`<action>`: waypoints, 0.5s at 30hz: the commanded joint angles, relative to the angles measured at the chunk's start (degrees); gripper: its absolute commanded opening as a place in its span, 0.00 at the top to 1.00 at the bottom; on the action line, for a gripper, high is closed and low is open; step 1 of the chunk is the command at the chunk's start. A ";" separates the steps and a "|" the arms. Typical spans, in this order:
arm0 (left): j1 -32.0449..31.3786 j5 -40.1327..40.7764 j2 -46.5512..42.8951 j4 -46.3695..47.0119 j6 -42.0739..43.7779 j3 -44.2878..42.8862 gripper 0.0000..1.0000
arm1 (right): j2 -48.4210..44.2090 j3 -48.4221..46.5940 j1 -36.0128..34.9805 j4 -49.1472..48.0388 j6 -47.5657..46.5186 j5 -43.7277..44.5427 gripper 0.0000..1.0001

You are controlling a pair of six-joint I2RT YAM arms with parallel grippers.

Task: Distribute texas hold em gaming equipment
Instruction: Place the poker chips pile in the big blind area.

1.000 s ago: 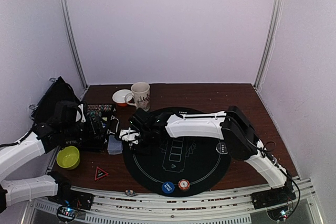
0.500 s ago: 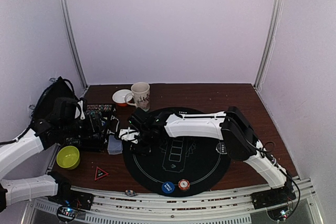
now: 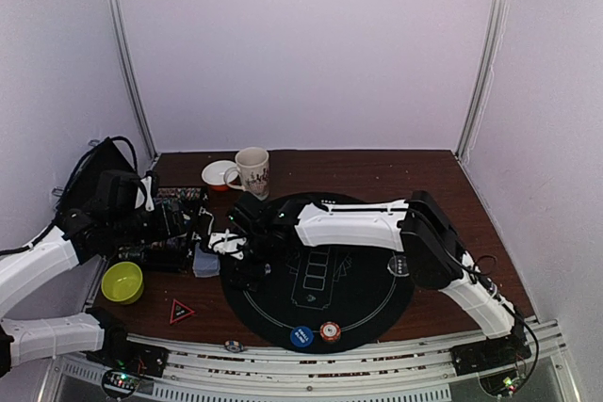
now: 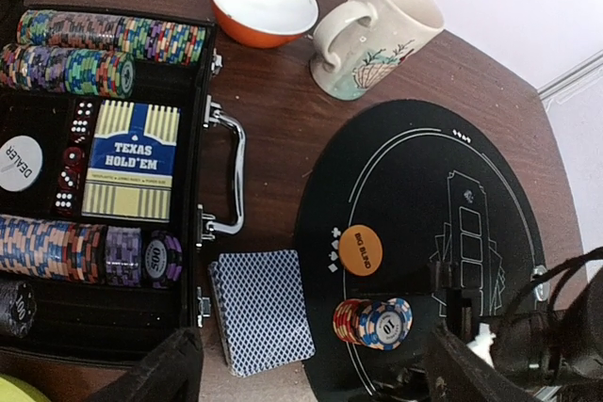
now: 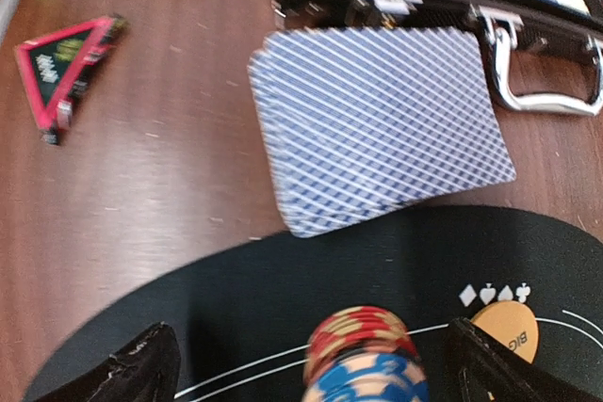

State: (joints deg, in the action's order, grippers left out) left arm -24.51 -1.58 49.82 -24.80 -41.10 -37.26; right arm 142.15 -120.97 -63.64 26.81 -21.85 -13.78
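Here's the right arm [image 3: 353,224]: smooth white shells on the long links, chunky black housings at every joint, and a thin black cable [image 3: 479,263] looping beside the lower link. The left arm [image 3: 38,268] has the same build, white tubes and black joints. Up close, the right wrist's fingers [image 5: 141,369] are matte black and rough-edged.

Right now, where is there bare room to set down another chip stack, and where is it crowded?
Free: the wood behind the mat toward the far right corner; the wood between mug, case handle and mat rim. Crowded: the mat's left edge, where the chip stack, orange disc and card deck cluster by the open right end effector.
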 commanded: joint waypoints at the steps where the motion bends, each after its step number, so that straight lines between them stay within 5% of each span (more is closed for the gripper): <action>1: 0.25 -0.73 -0.89 0.42 1.61 -0.98 0.16 | -11.50 4.83 -0.18 -3.47 2.43 -6.51 0.00; 7: 0.02 -0.95 -1.75 -3.37 4.53 -2.78 0.16 | -25.98 24.97 4.17 -16.91 18.82 -9.54 0.06; 15: -7.05 0.44 1.66 -13.93 10.53 -9.58 0.22 | -25.08 33.94 8.98 -11.81 39.15 2.36 0.45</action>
State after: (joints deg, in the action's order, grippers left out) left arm -27.81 -1.52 49.80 -33.23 -34.92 -42.78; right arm 112.51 -90.24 -55.72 11.46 4.80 -16.38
